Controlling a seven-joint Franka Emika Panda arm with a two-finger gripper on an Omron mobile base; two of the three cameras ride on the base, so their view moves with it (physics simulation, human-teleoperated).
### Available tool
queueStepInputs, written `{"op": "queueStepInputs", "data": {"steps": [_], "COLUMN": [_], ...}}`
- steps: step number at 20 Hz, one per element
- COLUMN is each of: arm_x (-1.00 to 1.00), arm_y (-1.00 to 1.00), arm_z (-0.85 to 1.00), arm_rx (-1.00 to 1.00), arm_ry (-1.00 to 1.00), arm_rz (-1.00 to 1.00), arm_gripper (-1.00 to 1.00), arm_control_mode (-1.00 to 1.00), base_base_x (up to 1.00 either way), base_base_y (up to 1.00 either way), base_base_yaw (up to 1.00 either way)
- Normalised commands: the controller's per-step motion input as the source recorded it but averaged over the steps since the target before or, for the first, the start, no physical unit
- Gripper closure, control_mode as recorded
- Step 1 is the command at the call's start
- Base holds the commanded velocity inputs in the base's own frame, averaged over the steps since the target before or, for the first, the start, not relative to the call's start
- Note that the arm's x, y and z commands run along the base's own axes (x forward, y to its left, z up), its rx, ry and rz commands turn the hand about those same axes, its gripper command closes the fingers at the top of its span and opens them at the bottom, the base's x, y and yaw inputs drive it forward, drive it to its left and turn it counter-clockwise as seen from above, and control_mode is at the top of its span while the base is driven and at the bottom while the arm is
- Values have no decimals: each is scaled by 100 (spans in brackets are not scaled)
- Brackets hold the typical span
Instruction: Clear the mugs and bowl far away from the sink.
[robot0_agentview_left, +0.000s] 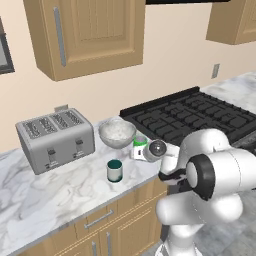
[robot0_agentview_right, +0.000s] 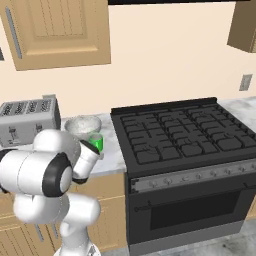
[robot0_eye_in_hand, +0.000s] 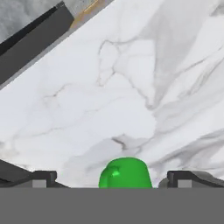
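The bright green mug (robot0_eye_in_hand: 125, 173) stands on the marble counter between my two finger tips, with a gap on each side. My gripper (robot0_eye_in_hand: 111, 180) is open around it, and in the left base view the gripper (robot0_agentview_left: 139, 151) reaches in level with the green mug (robot0_agentview_left: 140, 141) from its right side. The speckled whitish bowl (robot0_agentview_left: 117, 132) sits just behind that mug, next to the stove. Nearer the counter's front edge is the dark teal mug (robot0_agentview_left: 114, 171), standing alone. In the right base view my arm covers part of the green mug (robot0_agentview_right: 96, 143) and bowl (robot0_agentview_right: 82, 125). The sink is out of view.
A silver four-slot toaster (robot0_agentview_left: 55, 137) stands at the left of the marble counter (robot0_agentview_left: 45, 195). The black stovetop (robot0_agentview_left: 192, 117) borders the counter on the right, its edge close to the green mug. Wooden wall cabinets (robot0_agentview_left: 85, 35) hang above.
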Motion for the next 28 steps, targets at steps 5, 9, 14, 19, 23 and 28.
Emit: {"op": "queueStepInputs", "data": {"steps": [5,9,14,19,23,28], "arm_x": [-1,0,0,-8,-15,-25], "arm_y": [-4,-3,0,0,-7,-25], "arm_z": [100,100,97,67,36,23], "arm_rx": [13,13,10,3,0,0], "arm_ry": [-4,-1,12,33,35,24], "arm_rz": [3,4,4,1,0,0], "arm_gripper": [-100,-100,-100,-100,-100,-100], "arm_control_mode": [-100,-100,-100,-100,-100,-100], "base_base_x": [0,0,0,0,0,0], "base_base_y": [0,0,0,0,0,0], "base_base_yaw": [0,0,0,0,0,0]}}
